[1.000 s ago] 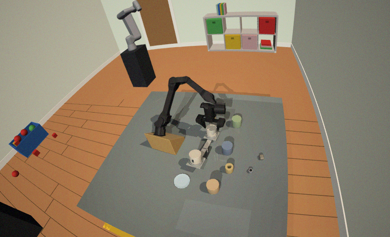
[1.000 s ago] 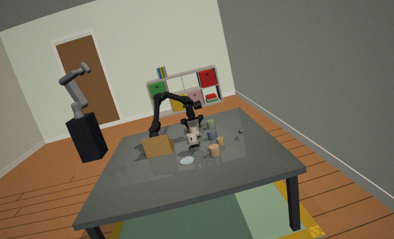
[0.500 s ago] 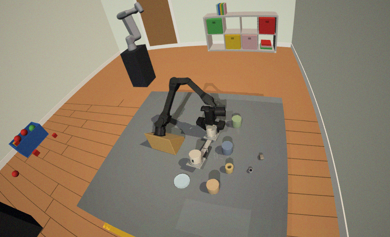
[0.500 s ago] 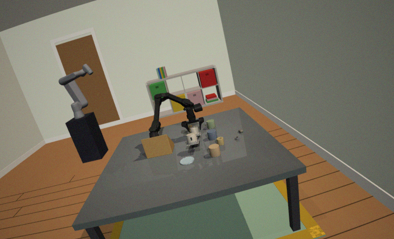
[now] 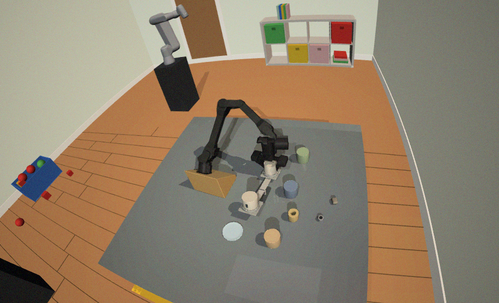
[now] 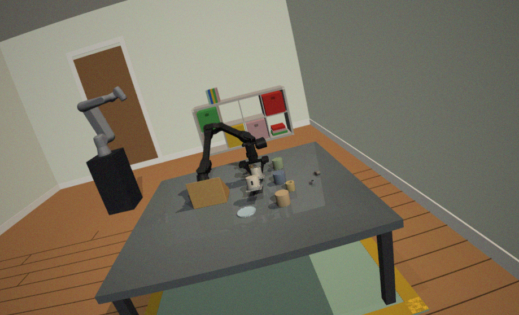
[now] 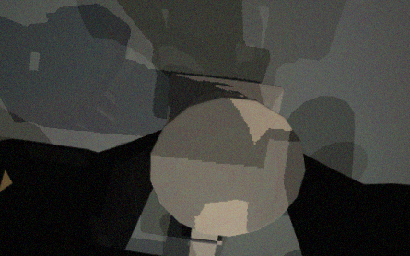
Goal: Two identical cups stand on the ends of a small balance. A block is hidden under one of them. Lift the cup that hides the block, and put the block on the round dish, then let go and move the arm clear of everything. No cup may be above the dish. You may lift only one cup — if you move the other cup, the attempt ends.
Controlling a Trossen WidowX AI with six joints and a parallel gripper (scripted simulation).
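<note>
The balance [image 5: 265,184] [image 6: 254,190] carries two cream cups. The far cup [image 5: 270,169] [image 6: 256,173] [image 7: 216,184] is upright on the far pan. The near cup [image 5: 250,202] [image 6: 252,183] stands on the near pan and shows a small dark mark on its side. My gripper [image 5: 270,163] [image 6: 255,169] points down around the far cup, with a finger against each side, shut on it; the cup's top hides the fingertips in the wrist view. The pale round dish [image 5: 232,231] [image 6: 246,211] lies before the near cup with nothing on it. No block shows under either cup.
Right of the balance stand a green cylinder [image 5: 302,155] [image 6: 277,163], a blue cylinder [image 5: 290,189] [image 6: 279,177], a yellow hollow cylinder [image 5: 293,216] [image 6: 289,186] and an orange cylinder [image 5: 272,239] [image 6: 282,198]. A tan wedge [image 5: 209,184] [image 6: 207,193] stands left, by the arm's base.
</note>
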